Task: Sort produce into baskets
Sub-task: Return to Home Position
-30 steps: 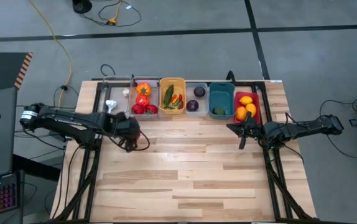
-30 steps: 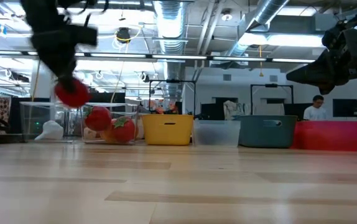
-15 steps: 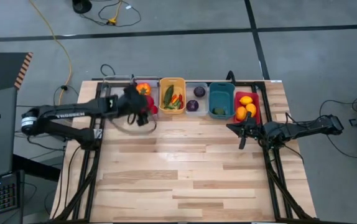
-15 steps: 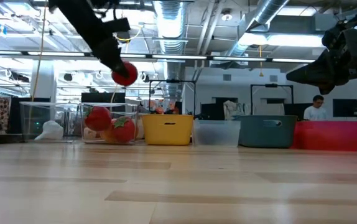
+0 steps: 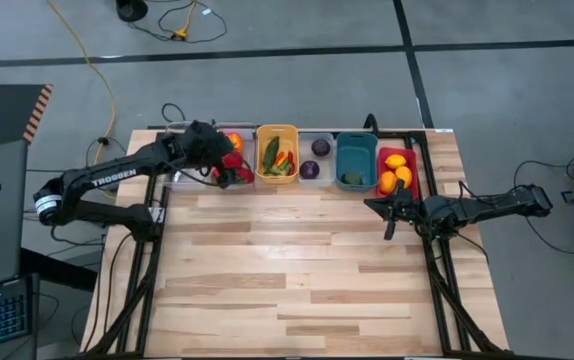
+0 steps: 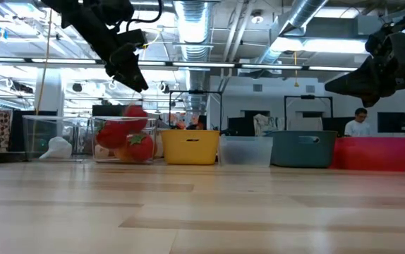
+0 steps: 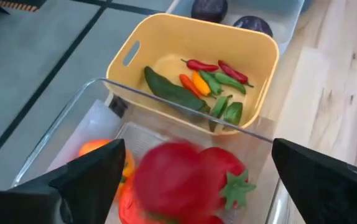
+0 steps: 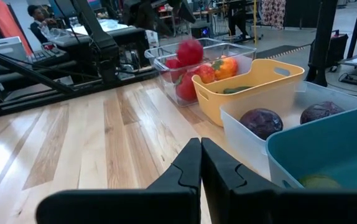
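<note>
My left gripper hangs open, tilted down, over the clear basket of red tomatoes, second in the row of baskets. A blurred red tomato is just below its spread fingers at the basket's rim, and no finger touches it. Other tomatoes and an orange piece lie inside the basket. My right gripper is shut and holds nothing. It stays above the table in front of the red basket with yellow-orange citrus.
The baskets stand in a row along the far edge. From the left: a clear one with white garlic, the tomato one, an orange-yellow one with chilies and green pieces, a clear one with purple balls, a teal one, and the red one.
My left gripper has swung from the table's left part toward the far edge and upward, carrying the red tomato until it was above the clear tomato basket. There it has opened and let go. The tomato has dropped from the fingers to the basket's rim.
</note>
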